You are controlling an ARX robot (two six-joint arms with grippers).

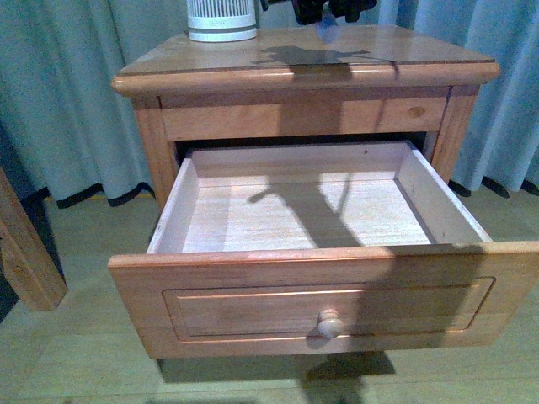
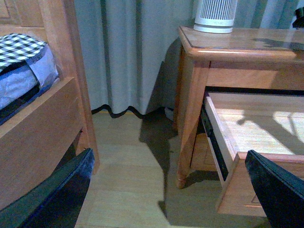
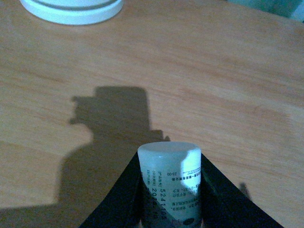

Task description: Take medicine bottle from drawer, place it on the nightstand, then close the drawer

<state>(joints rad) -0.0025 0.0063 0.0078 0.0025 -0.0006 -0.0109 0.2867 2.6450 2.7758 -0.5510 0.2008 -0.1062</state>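
In the right wrist view my right gripper (image 3: 169, 202) is shut on the medicine bottle (image 3: 169, 183), a small white cylinder with printed text. It holds the bottle above the nightstand's glossy top (image 3: 213, 71), and their shadow falls on the wood. In the front view the right gripper (image 1: 333, 10) shows dark at the top edge, over the nightstand top (image 1: 379, 50). The taller drawer (image 1: 253, 307) is pulled fully out, and its pale interior (image 1: 303, 219) shows nothing inside. My left gripper (image 2: 166, 199) is open and empty, held up in front of the nightstand (image 2: 190, 95), toward its left.
A large white-and-grey ribbed cylinder (image 1: 221, 18) stands at the back left of the tabletop. A wooden bed frame (image 2: 42, 123) with checked bedding lies to the left. Curtains (image 1: 67, 93) hang behind. The open drawer's round knob (image 1: 330, 323) faces me.
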